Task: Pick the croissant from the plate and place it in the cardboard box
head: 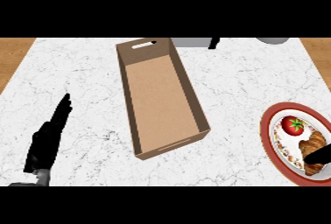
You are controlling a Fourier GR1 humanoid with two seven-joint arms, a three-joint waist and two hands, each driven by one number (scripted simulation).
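While the white, grey-veined marble counter (pixel 245 78) is stretching between wooden edges, a long brown cardboard box (pixel 161 98) is lying open-topped at its middle, with a slot handle cut into each end wall. No writing is showing on it. The golden, ridged croissant (pixel 313 144) is sitting on a red-rimmed patterned plate (pixel 270 140) at the right edge, just beside a glossy red tomato (pixel 293 125). The right hand (pixel 320 155) is overlapping the croissant's near end; whether it is gripping cannot be told. The left hand (pixel 50 133) is resting at lower left, fingers straight.
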